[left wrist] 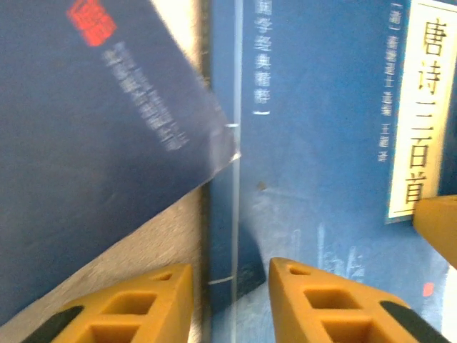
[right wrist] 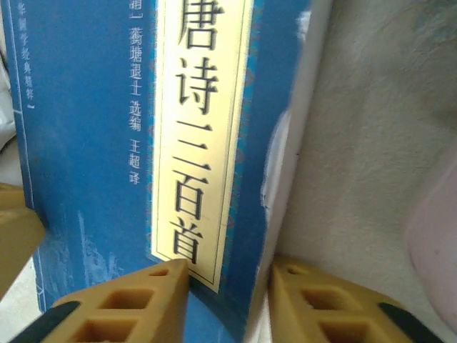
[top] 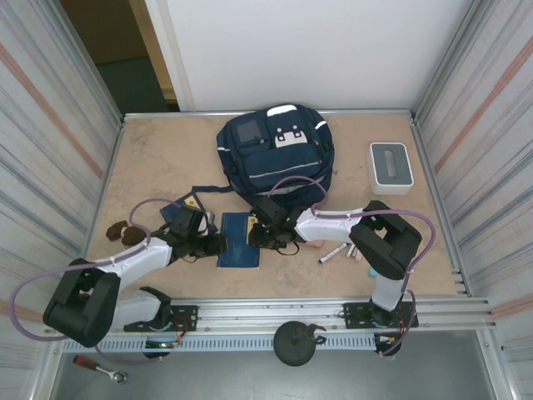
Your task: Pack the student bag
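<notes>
The student bag [top: 275, 154], navy blue, lies at the back centre of the table. In front of it a blue book [top: 237, 242] with a cream title label [left wrist: 421, 114] lies flat. My left gripper [top: 218, 244] points down at the book's left edge. Its jaws [left wrist: 230, 266] stand narrowly open astride the spine, one finger over the table and one over the cover [left wrist: 321, 179]. My right gripper [top: 258, 236] straddles the right edge [right wrist: 228, 263], narrowly open. One finger is over the cover [right wrist: 86, 143] and the other beside the white page edge.
A darker blue book [top: 177, 215] lies aslant to the left, its corner close to the spine [left wrist: 86, 107]. Pens [top: 333, 252] and a pink thing [right wrist: 435, 236] lie to the right. A white-grey box [top: 391, 165] stands back right, brown items [top: 123, 231] far left.
</notes>
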Controlling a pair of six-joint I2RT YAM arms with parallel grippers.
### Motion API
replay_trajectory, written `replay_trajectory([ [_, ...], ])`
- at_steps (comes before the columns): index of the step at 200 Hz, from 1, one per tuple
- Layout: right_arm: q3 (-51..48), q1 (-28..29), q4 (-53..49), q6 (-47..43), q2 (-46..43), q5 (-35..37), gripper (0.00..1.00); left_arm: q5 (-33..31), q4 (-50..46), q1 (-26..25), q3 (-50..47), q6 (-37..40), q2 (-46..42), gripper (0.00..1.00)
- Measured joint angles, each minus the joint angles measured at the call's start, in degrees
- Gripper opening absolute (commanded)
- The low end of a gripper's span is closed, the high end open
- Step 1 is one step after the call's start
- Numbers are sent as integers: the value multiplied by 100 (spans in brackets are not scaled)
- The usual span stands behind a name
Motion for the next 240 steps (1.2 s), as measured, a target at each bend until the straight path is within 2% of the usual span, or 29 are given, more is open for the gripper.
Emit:
replay_trajectory([
  [26,-2,15,17,96,0,177,11,-4,111,-2,-76,-7,0,28],
  [42,-2,15,35,103,-35,225,0,-7,173,-2,-118,-7,0,28],
  [67,-94,15,175,72,-76,304,0,0,205,-2,-136,-9,-15,32],
  [106,-317,9,413,-264,-339,208,0,144,284,-55,-181,-96,-282,56],
  [129,-494,-81,577,-461,-621,-151,0,365,315,11,-302,-144,-601,64],
  [172,-629,-278,1130,-511,-1016,-1029,0,1062,533,970,-452,-356,-1585,74],
  [209,-629,-356,1563,-474,-1154,-1530,0,1716,883,1904,-990,-911,-2149,83],
  [240,-629,-494,1731,-367,-1246,-1803,0,2096,1047,2170,-1191,-1255,-2500,91],
])
